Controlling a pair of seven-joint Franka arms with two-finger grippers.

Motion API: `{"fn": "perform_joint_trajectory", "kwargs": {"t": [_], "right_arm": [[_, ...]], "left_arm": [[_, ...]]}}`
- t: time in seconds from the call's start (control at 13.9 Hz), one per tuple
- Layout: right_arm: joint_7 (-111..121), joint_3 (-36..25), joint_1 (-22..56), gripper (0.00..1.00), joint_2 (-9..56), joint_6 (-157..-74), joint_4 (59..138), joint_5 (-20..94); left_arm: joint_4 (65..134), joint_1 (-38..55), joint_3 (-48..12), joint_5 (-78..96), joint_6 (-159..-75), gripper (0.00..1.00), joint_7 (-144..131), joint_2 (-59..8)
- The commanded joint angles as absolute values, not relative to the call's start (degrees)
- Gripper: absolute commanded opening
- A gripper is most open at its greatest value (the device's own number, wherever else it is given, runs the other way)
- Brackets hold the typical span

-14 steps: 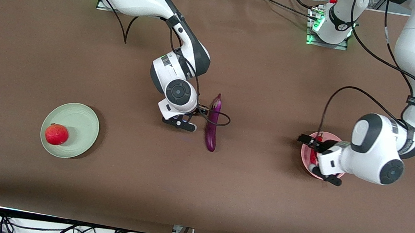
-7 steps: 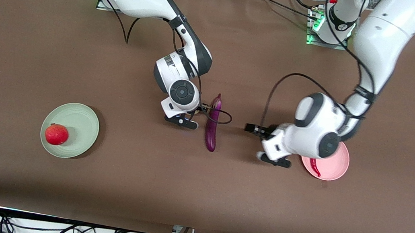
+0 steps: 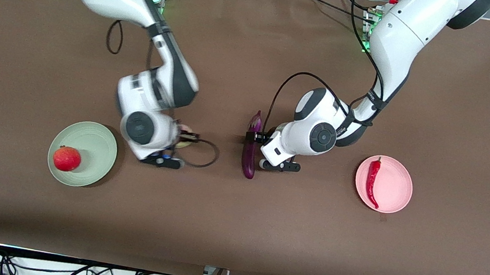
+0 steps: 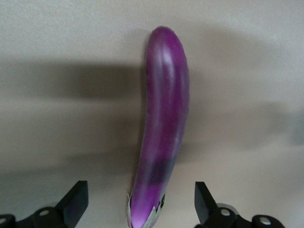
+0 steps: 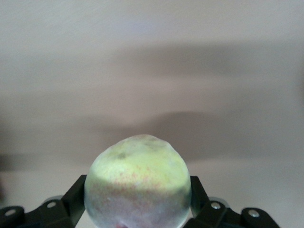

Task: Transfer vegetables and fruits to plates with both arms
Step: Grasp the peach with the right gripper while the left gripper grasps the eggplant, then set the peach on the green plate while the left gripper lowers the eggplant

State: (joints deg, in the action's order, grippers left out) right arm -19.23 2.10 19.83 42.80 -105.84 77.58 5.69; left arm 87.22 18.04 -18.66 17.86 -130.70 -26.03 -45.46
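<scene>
pomegranate (image 3: 66,158): lying on the green plate (image 3: 98,143), at the right arm's end of the table, nearest the front camera.
chili pepper (image 3: 372,180): lying on the pink plate (image 3: 396,185), at the left arm's end.
right gripper (image 3: 176,147): hanging over bare table beside the green plate, fingers (image 5: 76,197) clamping the peach (image 5: 137,185) from both sides.
left gripper (image 3: 267,151): hovering over the eggplant (image 3: 250,145), fingers (image 4: 76,202) spread wide, flanking its stem end without touching.
eggplant: lying mid-table, between the two plates.
</scene>
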Motion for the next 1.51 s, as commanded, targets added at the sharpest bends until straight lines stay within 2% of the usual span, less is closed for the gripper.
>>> {"fn": "perform_joint_trajectory", "kwargs": {"t": [0.0, 0.14, 0.22, 0.29, 0.36, 0.43, 0.5, 0.72, 0.86, 1.01, 1.15, 1.22, 1.3, 1.44], "right_arm": [[-9.87, 2.38, 14.08, 0.22, 42.10, -104.41, 77.52, 5.10], [-6.08, 0.97, 11.44, 0.22, 42.19, -104.94, 77.61, 0.56], [-5.37, 0.71, 10.38, 0.22, 42.45, -105.38, 77.61, -1.82], [-5.27, 0.70, 9.41, 0.22, 42.63, -106.25, 77.61, -3.41], [-5.10, 0.70, 8.97, 0.22, 42.80, -107.56, 77.78, -4.91], [-4.75, 0.62, 8.53, 0.22, 43.06, -109.32, 77.87, -6.49], [-3.61, 0.62, 7.39, 0.22, 43.33, -110.55, 78.22, -7.20], [-2.11, 0.70, 5.36, 0.24, 44.91, -113.11, 78.31, -7.12], [-1.50, 0.62, 5.19, 0.25, 45.70, -114.60, 78.31, -7.56], [-1.32, 0.62, 4.49, 0.26, 46.49, -115.83, 78.83, -7.38], [-1.41, 0.62, 4.40, 0.34, 46.76, -117.59, 79.80, -7.12], [-1.32, 0.62, 4.39, 0.65, 46.84, -118.21, 79.98, -7.12], [-1.23, 0.62, 4.22, 1.00, 46.76, -118.39, 79.81, -7.29], [-0.88, 0.79, 3.43, 1.00, 45.62, -117.60, 79.11, -6.77]], "left_arm": [[85.78, 21.43, -18.19, 18.63, -136.63, 0.90, -26.37, -48.59], [85.87, 24.86, -17.41, 18.55, -143.94, 0.90, -29.25, -51.40], [85.87, 26.35, -16.62, 18.46, -144.92, 0.89, -29.70, -51.68], [85.87, 27.15, -14.87, 18.28, -144.93, 0.62, -28.66, -51.51], [86.04, 27.16, -13.72, 18.11, -144.76, 0.16, -27.61, -51.16], [86.04, 26.29, -13.45, 16.10, -144.15, 0.00, -24.73, -50.80], [86.13, 24.80, -11.62, 12.17, -141.97, 0.00, -20.61, -49.15], [83.85, 17.51, -11.51, 9.05, -124.95, 0.00, -11.55, -42.21], [83.94, 11.55, -11.34, 9.14, -116.41, 0.00, -1.29, -38.16], [83.15, 1.81, -11.77, 9.84, -109.11, 0.00, 13.55, -37.00], [83.49, -4.89, -11.60, 10.98, -105.04, 0.00, 23.69, -37.61], [83.84, -6.75, -11.51, 10.99, -104.16, 0.00, 26.86, -38.23], [83.93, -8.51, -11.25, 10.90, -103.02, 0.00, 28.20, -39.10], [83.94, -11.50, -11.16, 10.37, -103.09, 0.00, 28.56, -42.17]]}}
